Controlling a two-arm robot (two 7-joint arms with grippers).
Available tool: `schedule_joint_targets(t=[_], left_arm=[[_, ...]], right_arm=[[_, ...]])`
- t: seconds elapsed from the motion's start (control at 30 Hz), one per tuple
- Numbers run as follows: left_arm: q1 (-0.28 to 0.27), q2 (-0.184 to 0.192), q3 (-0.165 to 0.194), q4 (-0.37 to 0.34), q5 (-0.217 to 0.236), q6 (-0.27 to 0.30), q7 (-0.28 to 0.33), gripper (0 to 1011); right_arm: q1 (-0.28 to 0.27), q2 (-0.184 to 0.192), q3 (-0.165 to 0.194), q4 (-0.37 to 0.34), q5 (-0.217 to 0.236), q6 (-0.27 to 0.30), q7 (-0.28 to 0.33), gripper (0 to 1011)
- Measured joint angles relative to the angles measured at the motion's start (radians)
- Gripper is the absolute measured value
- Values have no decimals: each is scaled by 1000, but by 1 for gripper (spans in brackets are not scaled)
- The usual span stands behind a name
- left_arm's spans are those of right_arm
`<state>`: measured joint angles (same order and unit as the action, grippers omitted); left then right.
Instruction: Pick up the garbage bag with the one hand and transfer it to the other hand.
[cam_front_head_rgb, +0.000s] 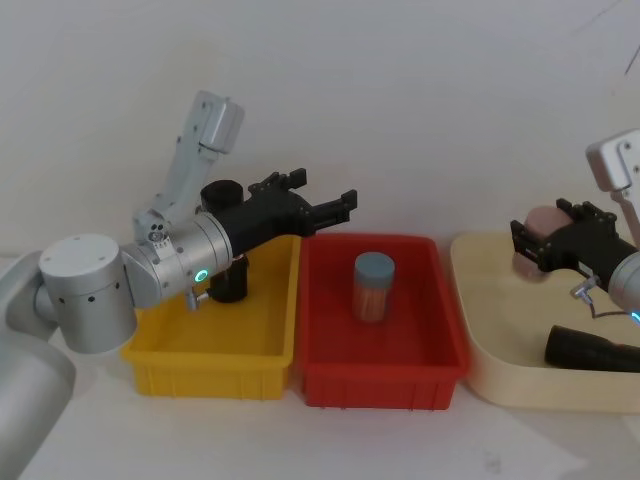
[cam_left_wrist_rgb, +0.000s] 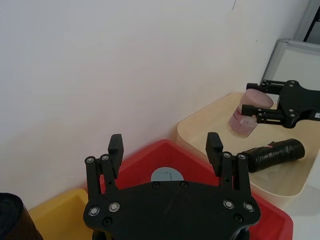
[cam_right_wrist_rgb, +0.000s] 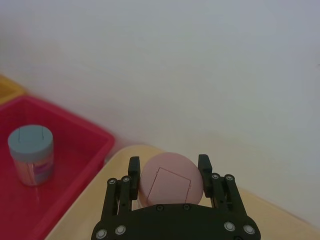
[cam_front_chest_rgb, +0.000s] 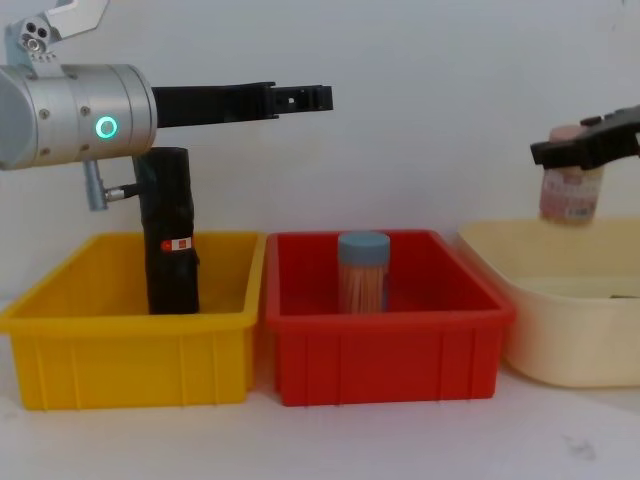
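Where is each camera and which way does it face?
Head: high, facing down at yellow bin, red bin, tray; left claw and right claw show.
Chest: low, facing level across the bins; open left claw overhead.
Left wrist: behind left claw, facing red bin and tray.
Right wrist: behind right claw gripping pink jar.
Both wrist views share the blue-lidded jar.

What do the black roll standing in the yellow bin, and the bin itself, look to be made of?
The garbage bag looks like rolled black plastic film: matte, faintly wrinkled sides, with a small red-and-white label low on it. The yellow bin looks like moulded hard plastic: even glossy colour, a thick rim and ribbed outer walls. Neither is certain from look alone.
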<state>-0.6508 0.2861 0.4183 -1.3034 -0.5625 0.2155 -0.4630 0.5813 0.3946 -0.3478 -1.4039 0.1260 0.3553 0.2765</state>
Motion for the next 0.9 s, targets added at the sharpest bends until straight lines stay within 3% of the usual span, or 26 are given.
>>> schedule_joint_targets(t=[0.27, 0.63, 0.9], left_arm=[[0, 0, 0, 0, 0, 0, 0, 1001], [0, 0, 0, 0, 0, 0, 0, 1001], [0, 0, 0, 0, 0, 0, 0, 1001]], right_arm=[[-5, -2, -2, 20, -8, 9, 6, 703], [-6, -7, -6, 36, -14, 14, 14, 1001], [-7, -9, -7, 41, -16, 16, 17, 1000]])
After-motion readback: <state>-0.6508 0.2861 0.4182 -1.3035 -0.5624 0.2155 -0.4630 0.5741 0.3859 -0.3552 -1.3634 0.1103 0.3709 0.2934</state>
